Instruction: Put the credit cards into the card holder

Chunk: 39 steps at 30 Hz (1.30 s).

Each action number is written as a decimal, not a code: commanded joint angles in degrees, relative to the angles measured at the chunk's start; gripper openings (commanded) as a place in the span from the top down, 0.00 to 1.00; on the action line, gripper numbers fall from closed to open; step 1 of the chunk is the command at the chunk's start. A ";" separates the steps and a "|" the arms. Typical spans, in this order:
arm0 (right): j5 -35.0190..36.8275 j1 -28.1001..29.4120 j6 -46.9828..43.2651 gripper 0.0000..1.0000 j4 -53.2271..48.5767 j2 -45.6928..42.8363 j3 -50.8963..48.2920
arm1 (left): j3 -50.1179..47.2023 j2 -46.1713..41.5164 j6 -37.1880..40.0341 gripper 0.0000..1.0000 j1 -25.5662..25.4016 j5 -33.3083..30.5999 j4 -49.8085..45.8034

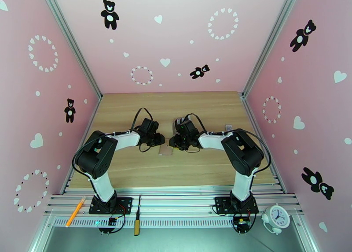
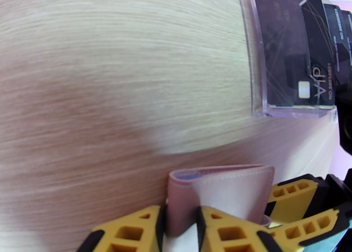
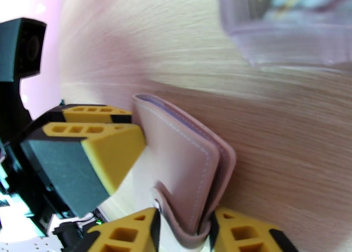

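Left hand [image 2: 180, 215] clamping card holder [image 2: 229, 187], bottom hidden

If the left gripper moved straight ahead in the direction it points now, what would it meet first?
The card holder, which sits between the fingers of the left gripper. Past it the line seems to reach bare table. The clear card rack lies off to the side, though depth is unclear.

Pale wooden worktop [image 1: 176, 169] between pink, bear-patterned walls [image 1: 176, 37]; orange pencil [image 1: 75, 212], yellow-handled screwdriver [image 1: 137, 215] and white alarm clock [image 1: 278, 216] rest along the near metal rail [image 1: 176, 201].
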 commanded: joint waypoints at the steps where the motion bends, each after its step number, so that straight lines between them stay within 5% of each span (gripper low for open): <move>1: 4.49 0.25 -4.71 0.62 -8.95 -2.72 3.29 | -1.75 -0.63 0.26 0.71 -0.60 -0.64 -4.36; 13: 12.97 -0.72 -13.77 0.58 -24.24 -6.91 10.44 | 2.04 -7.57 0.99 0.55 -0.05 -1.80 -9.33; 21: 21.08 -2.73 -21.52 0.51 -34.40 -14.58 14.52 | 6.56 -15.06 5.20 0.37 2.68 -10.52 -17.29; 26: 23.95 -8.64 -24.52 0.48 -37.49 -18.42 15.95 | 7.08 -20.32 6.29 0.20 5.23 -16.95 -18.62; 39: 29.65 -26.17 -27.90 0.40 -34.65 -29.01 11.20 | 6.90 -27.56 5.24 0.07 13.27 -20.73 -16.40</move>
